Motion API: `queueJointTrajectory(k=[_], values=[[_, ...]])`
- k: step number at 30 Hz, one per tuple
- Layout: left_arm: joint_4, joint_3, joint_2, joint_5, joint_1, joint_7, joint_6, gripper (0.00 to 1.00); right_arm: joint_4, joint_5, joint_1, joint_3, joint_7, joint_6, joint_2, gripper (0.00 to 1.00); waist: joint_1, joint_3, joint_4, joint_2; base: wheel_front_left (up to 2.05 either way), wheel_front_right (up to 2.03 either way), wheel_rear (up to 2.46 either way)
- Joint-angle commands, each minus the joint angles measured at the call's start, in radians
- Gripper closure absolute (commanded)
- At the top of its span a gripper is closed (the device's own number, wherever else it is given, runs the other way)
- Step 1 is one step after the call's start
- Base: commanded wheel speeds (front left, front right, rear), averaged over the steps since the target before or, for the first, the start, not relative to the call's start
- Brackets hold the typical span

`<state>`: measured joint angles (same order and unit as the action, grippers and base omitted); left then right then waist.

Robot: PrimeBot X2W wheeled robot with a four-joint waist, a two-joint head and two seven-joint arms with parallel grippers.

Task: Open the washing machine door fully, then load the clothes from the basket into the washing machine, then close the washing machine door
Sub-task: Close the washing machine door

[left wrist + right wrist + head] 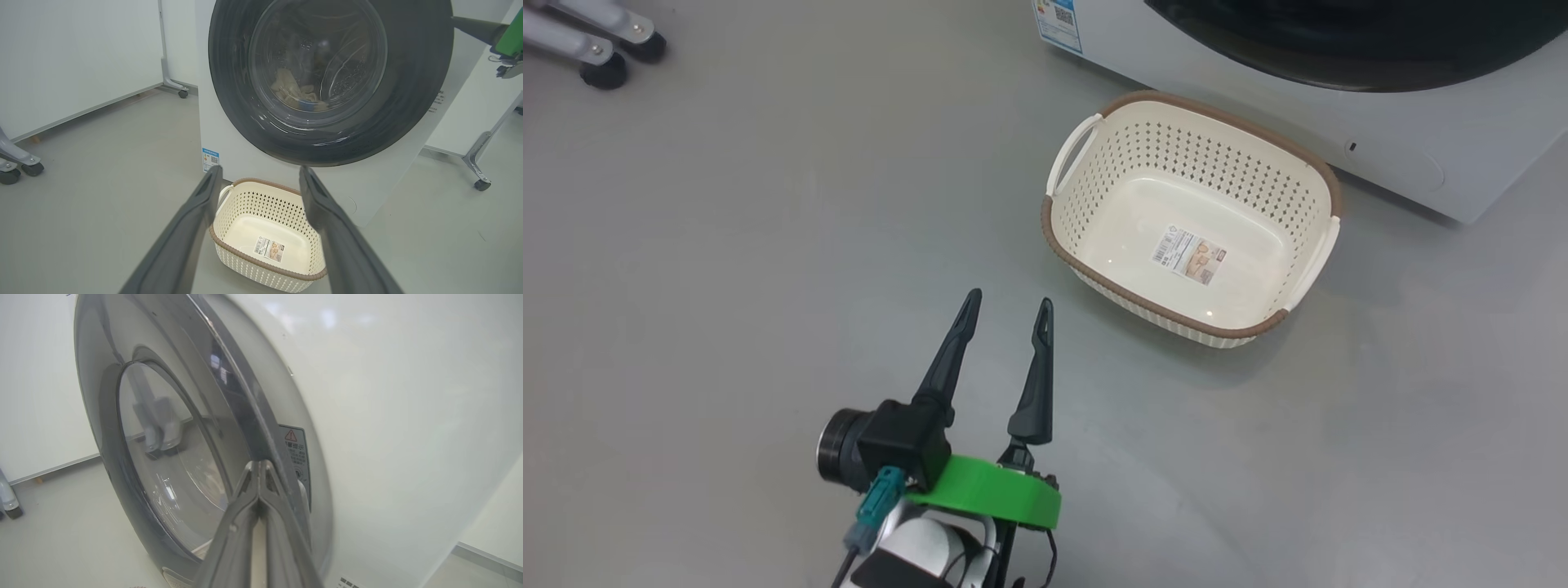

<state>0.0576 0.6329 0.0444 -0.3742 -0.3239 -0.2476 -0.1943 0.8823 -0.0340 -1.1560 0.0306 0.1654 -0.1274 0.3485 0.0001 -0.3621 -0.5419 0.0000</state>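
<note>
The washing machine [210,102] stands with its black-rimmed washing machine door [335,141] lying against its front. Through the glass I see the clothes [294,92], pale fabric with a bit of blue, inside the drum. On the floor before it sits the cream basket [1094,237], with nothing in it but its label. My left gripper [1007,309] hovers open over the floor, left of the basket and apart from it. My right gripper [259,464] is shut with nothing between its fingers, its tips at the door's right edge [245,428], beside a warning label.
Caster legs [605,57] stand at the far left on the grey floor. A white panel on wheels [179,92] is left of the machine and a table leg with casters [478,163] right of it. A blue sticker [210,158] marks the machine's lower corner.
</note>
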Motion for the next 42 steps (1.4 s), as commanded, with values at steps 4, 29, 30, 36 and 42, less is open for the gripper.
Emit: queueJointTrajectory(k=[4,29,30,36,42], values=[[-0.018,-0.038,0.006,0.003,-0.024,-0.014,-0.002,0.00,-0.049,-0.038,0.006,0.040,0.031,-0.003,-0.038,1.00,-0.0001,0.023,0.018,0.0000,0.00,0.00,0.00],[0.086,-0.198,0.041,0.053,0.046,-0.014,0.041,0.00,-0.664,-0.111,0.674,0.019,-0.004,-0.003,-0.214,0.00,-0.0001,0.202,0.315,0.0000,0.00,0.00,0.00],[0.090,-0.200,0.044,0.054,0.048,-0.014,0.042,0.00,-0.668,-0.104,0.697,0.008,-0.006,-0.003,-0.218,0.00,-0.0001,0.209,0.325,0.0000,0.00,0.00,0.00],[0.101,-0.209,0.055,0.045,0.064,-0.014,0.045,0.00,-0.680,-0.087,0.813,-0.041,-0.013,-0.003,-0.244,0.00,-0.0001,0.248,0.371,0.0000,0.00,0.00,0.00],[0.105,-0.225,0.076,0.030,0.097,-0.009,0.036,0.00,-0.725,-0.066,0.930,-0.072,-0.014,-0.003,-0.272,0.00,-0.0001,0.283,0.429,0.0000,0.00,0.00,0.00]])
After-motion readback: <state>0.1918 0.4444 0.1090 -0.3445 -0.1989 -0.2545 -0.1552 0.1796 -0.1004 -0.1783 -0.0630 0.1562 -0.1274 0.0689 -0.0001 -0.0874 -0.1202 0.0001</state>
